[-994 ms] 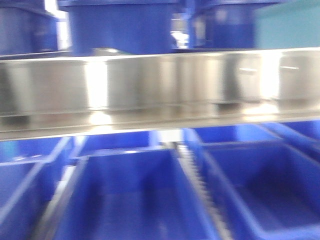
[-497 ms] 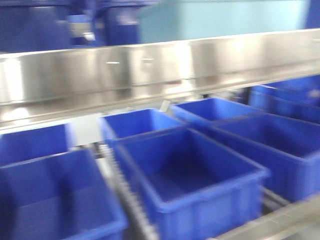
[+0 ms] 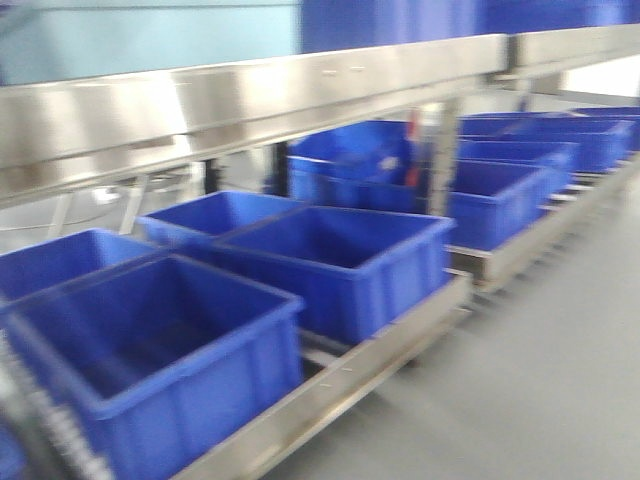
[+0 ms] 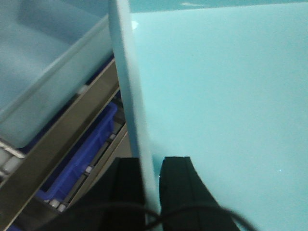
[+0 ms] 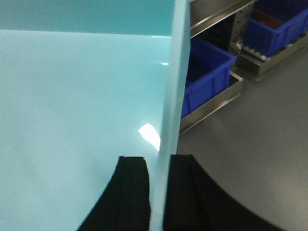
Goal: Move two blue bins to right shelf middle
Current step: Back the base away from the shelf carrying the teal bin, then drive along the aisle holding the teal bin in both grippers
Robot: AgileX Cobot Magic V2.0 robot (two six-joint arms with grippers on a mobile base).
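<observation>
One pale bin (image 4: 216, 96), rim clamped by nearly closed left end effector (image 4: 151, 166) and right end effector (image 5: 158, 163); six-plus dark crates (image 3: 340, 260) shelved.

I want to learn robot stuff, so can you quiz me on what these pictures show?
1. True or false: the left gripper has one finger on each side of the pale blue bin wall.
2. The plastic crates in the front view are: A red, B dark blue, C green.
3. Fill in: the right gripper also grips a bin wall, and the floor beside it is ____.

Key: 1 true; 2 B; 3 grey.
</observation>
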